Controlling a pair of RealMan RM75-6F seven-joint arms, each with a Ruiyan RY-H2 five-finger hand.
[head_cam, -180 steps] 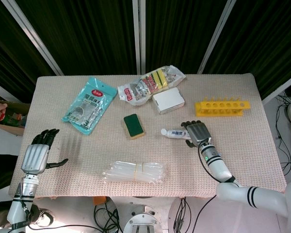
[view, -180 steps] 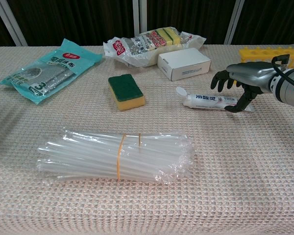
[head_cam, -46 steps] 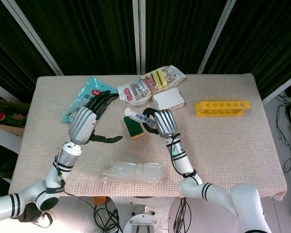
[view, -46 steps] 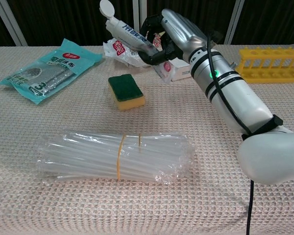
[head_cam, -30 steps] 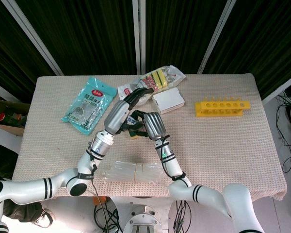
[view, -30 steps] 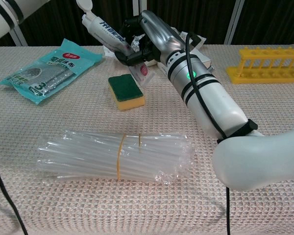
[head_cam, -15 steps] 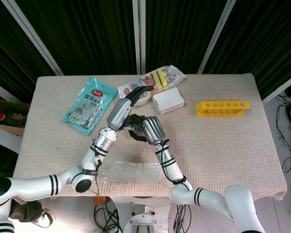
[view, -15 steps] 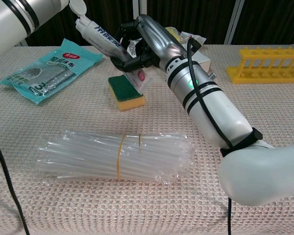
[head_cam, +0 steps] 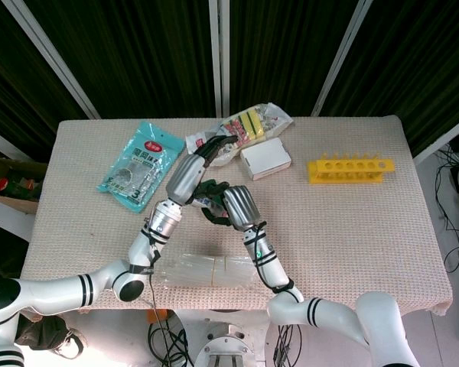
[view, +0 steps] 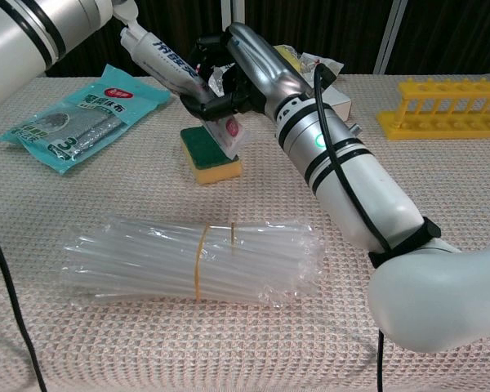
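Dark curtains back the woven beige surface (head_cam: 352, 222). The right hand (view: 229, 61) grips the toothpaste tube (view: 159, 57) aloft above the green sponge (view: 208, 151), cap end toward the left hand (head_cam: 190, 172), whose fingers lie spread beside the tube; I cannot tell whether they touch it. For a clean handover, I judge the right should keep its grip until the left closes firmly. Six seconds ago the tube lay near the yellow rack (head_cam: 350, 168), and the left hand hung by the surface's edge

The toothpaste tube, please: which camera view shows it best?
The chest view: the toothpaste tube is seen side-on with its printed label, gripped by the right hand. In the head view the two hands hide nearly all of it.
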